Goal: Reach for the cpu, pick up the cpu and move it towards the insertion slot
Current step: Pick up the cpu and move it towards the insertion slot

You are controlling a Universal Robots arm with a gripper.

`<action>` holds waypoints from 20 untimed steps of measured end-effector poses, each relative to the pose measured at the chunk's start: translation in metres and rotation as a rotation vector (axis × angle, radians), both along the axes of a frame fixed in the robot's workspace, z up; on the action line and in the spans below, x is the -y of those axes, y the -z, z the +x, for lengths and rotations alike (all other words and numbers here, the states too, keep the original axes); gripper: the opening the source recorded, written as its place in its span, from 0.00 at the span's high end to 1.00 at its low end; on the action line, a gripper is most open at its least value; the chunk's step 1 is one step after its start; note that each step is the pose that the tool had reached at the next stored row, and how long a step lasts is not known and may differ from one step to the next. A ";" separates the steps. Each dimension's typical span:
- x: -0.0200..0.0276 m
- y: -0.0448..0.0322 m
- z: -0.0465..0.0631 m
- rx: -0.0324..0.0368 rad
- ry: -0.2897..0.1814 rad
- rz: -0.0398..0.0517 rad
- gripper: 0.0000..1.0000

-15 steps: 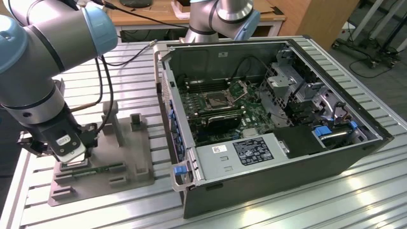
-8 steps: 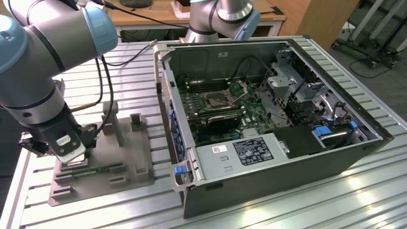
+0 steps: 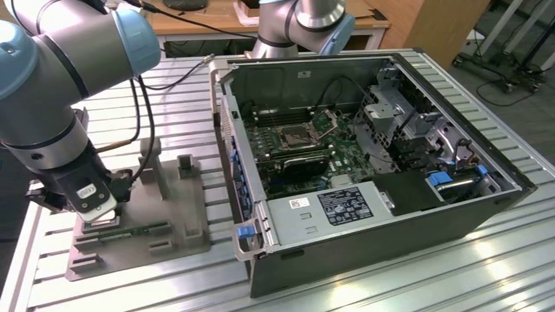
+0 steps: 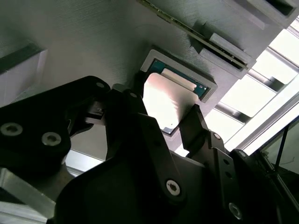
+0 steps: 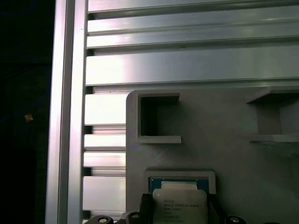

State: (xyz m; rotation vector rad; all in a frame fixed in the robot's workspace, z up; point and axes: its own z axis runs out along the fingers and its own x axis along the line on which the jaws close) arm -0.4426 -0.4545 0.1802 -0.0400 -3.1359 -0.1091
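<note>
**Tool at the cpu, lift not yet made**

My tool [image 3: 100,216] sits low on the grey fixture [image 3: 165,218], astride the cpu [image 4: 164,95], which lies flat in its square pocket. I cannot tell if the tool is clamped on it or loose. The reach looks done to me; lifting and carrying are left. The insertion slot [image 3: 295,135] is well apart, inside the computer case [image 3: 364,227], whose side wall stands between. Above the desk [image 3: 451,279] I see open room.
</note>
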 end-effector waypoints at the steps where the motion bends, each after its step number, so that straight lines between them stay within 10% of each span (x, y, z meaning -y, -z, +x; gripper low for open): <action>1: 0.0000 0.0000 0.000 0.0000 0.000 0.0000 0.46; 20: 0.0000 -0.0061 0.000 -0.0002 0.000 -0.0001 0.46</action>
